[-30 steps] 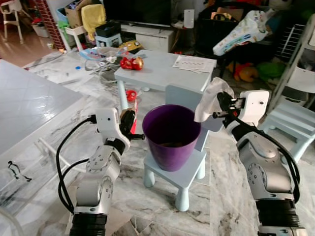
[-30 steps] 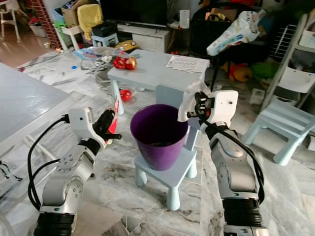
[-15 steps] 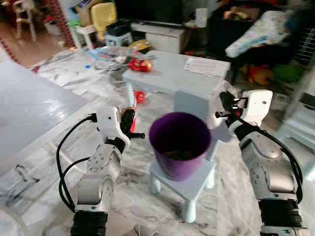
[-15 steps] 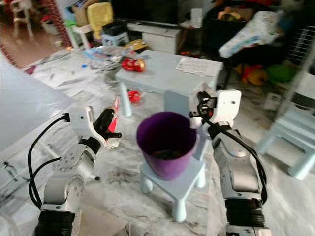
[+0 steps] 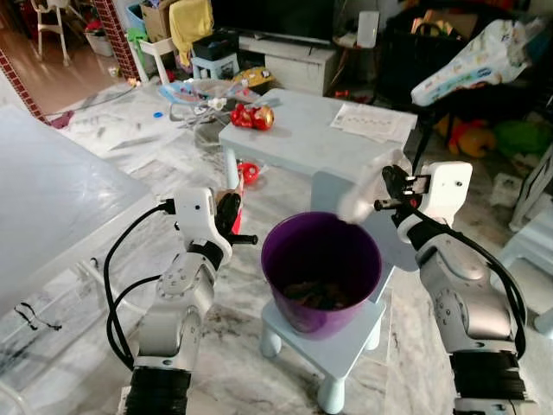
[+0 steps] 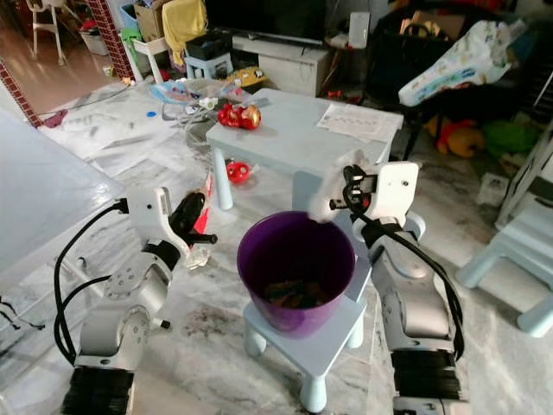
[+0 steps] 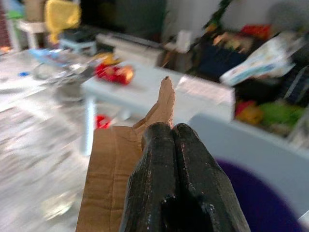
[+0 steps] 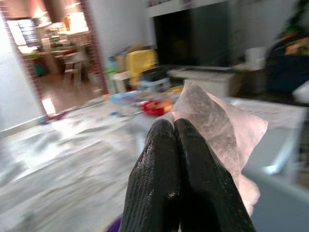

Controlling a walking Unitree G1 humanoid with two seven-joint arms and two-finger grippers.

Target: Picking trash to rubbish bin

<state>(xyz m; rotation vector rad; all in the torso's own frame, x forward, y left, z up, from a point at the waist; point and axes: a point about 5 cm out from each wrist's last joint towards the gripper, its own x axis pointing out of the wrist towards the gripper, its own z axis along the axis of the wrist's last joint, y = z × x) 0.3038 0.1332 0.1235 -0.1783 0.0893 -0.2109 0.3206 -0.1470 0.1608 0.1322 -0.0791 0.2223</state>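
Above purple bin [image 5: 321, 270], tissue [image 5: 365, 190] pinched in right gripper [image 5: 386, 187]

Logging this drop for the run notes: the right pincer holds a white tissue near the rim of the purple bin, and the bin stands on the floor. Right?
Not quite. The right pincer is shut on the tissue near the bin rim, but the bin stands on a small blue stool, not the floor. The left eye view shows it.

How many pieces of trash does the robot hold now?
2: a white tissue in the right gripper above the purple bin; a cardboard piece in the left gripper.
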